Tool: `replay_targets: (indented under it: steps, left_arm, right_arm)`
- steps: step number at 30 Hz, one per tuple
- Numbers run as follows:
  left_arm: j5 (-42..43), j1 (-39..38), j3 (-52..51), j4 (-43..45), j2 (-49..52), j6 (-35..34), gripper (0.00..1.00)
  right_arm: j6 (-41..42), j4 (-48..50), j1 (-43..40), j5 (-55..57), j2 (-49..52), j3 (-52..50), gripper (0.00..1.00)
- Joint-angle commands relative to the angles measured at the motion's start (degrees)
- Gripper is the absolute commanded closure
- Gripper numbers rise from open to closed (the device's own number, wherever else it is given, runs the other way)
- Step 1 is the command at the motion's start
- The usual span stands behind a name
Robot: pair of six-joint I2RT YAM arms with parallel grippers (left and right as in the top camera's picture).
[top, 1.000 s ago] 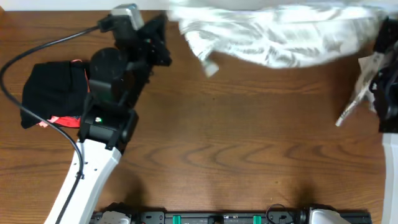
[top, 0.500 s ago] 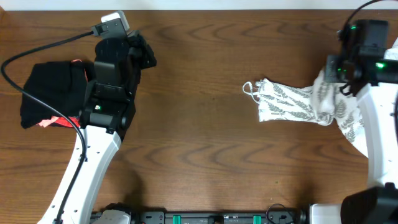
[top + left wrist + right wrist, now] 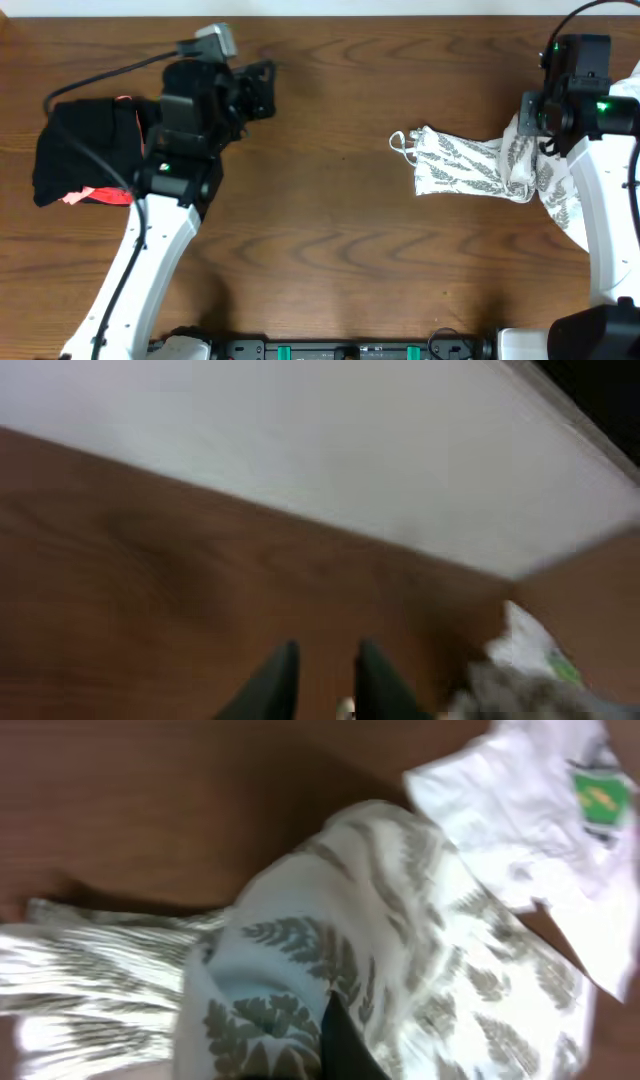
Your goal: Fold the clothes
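From my remote station: the brown wood-grain table (image 3: 340,250) spans the overhead view. My white left arm (image 3: 160,230) rises from the near edge and reaches toward the far left corner, its black wrist bent to the right. My right arm (image 3: 600,200) stands along the right edge, its wrist turned inward over the cloth.

The dress (image 3: 470,165), thin white fabric printed all over with grey-green fern leaves, lies on the right half of the table. Its long axis runs left to right. The strap end points toward the table's middle, and the other end bunches up under the right wrist and trails toward the near edge beside that arm. It is creased and gathered, not flat.

A black bundle (image 3: 85,150) with coral-pink trim sits at the far left, beside the left arm.

The right gripper (image 3: 535,125) is closed on a fold of the dress; the wrist view shows print wrapped around its dark finger (image 3: 340,1040). The left gripper (image 3: 328,650) hangs over bare wood, fingers narrowly parted, holding nothing.

Thin white straps (image 3: 400,142) curl at the dress's left tip.
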Motion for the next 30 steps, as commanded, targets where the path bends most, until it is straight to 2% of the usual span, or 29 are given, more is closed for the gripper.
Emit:
replay_targets:
  steps: [1,2,3,4,6,7,8,10,13,17,21,30]
  left_arm:
    - [8.0,-4.3,0.7,0.7,4.6,-4.0,0.67]
    - [8.4,-6.2,0.7,1.6,6.3,-3.9,0.60]
    - [8.6,-7.9,0.7,2.7,7.7,-3.9,0.47]
    - [8.6,-9.9,0.7,4.4,9.5,-3.9,0.33]
    - [8.8,-13.2,0.7,8.5,12.6,-3.9,0.10]
    - [8.9,-14.7,0.7,10.9,14.2,-4.0,0.02]
    - [8.9,-16.2,0.8,13.1,16.0,-4.5,0.02]
    - [9.0,-18.2,2.1,14.2,19.5,-6.7,0.02]
    - [13.8,-19.1,7.3,11.3,25.8,-6.9,0.02]
    - [21.2,-19.1,19.5,1.6,35.5,-6.7,0.02]
    - [25.7,-19.5,29.9,-3.6,43.3,-6.3,0.02]
    - [25.9,-21.6,32.3,-6.4,49.1,-6.3,0.02]
  right_arm:
    - [3.7,-0.9,0.4,7.4,-1.6,0.5,0.99]
    - [3.7,-1.2,0.4,7.2,-1.6,0.5,0.98]
    - [3.7,-1.6,0.4,7.0,-1.6,0.5,0.89]
    - [3.8,-2.1,0.4,6.9,-1.6,0.5,0.71]
    - [3.7,-3.0,0.4,6.9,-1.6,0.5,0.52]
    - [3.7,-3.4,0.4,6.9,-1.6,0.5,0.39]
    - [3.8,-4.2,0.4,6.9,-1.6,0.5,0.23]
    - [4.9,-5.8,0.4,7.0,-1.6,0.5,0.07]
    - [7.3,-8.0,0.4,7.0,-1.6,0.5,0.01]
    - [8.7,-10.0,0.4,7.0,-1.6,0.5,0.01]
    - [8.7,-10.4,0.4,7.0,-1.6,0.5,0.01]
    - [9.1,-10.3,0.4,6.9,-1.6,0.5,0.01]
